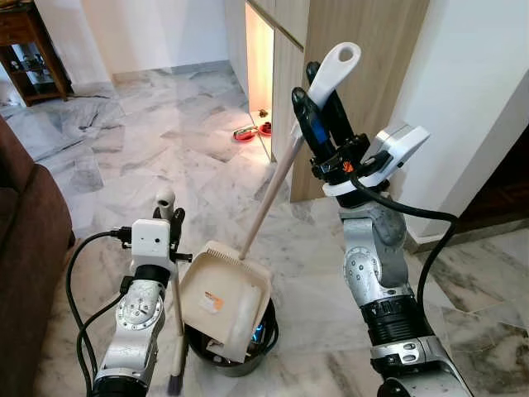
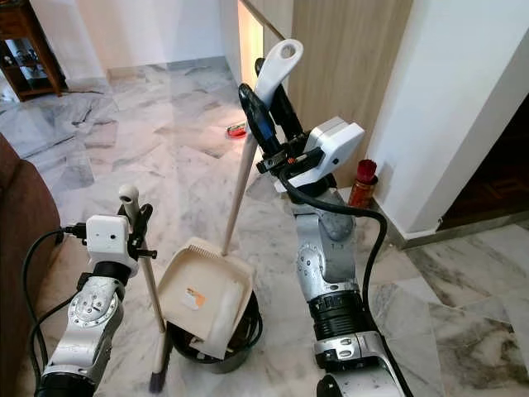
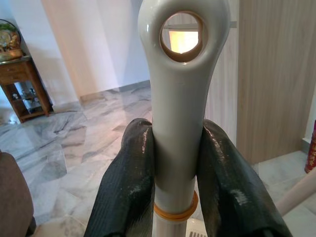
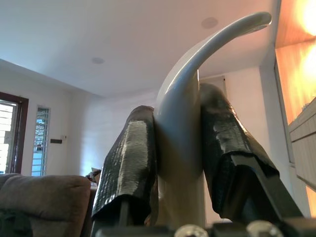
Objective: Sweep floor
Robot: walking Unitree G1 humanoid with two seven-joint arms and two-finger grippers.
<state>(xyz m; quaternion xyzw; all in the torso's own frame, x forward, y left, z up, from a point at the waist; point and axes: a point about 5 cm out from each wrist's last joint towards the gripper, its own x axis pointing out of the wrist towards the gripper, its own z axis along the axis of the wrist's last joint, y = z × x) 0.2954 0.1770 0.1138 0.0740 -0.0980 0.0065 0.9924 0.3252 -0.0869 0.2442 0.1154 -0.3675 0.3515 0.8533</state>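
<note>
Marble floor (image 1: 207, 141) around us looks swept: our right gripper (image 1: 326, 103) clamps the dustpan handle (image 1: 273, 178), tipping the dustpan (image 1: 223, 298) into the bin (image 1: 240, 360) below, while our left gripper (image 1: 169, 217) clamps the broom (image 2: 149, 289); emptying seems nearly finished.

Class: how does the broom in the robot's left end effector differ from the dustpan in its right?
The cream-handled broom stands almost upright; the long-handled cream plastic dustpan leans. The broom ends in a dark brush at the floor; the dustpan in a wide scoop tipped over a dark round bin. Shared: the left end effector and right end effector each clamp a handle near its top.
</note>
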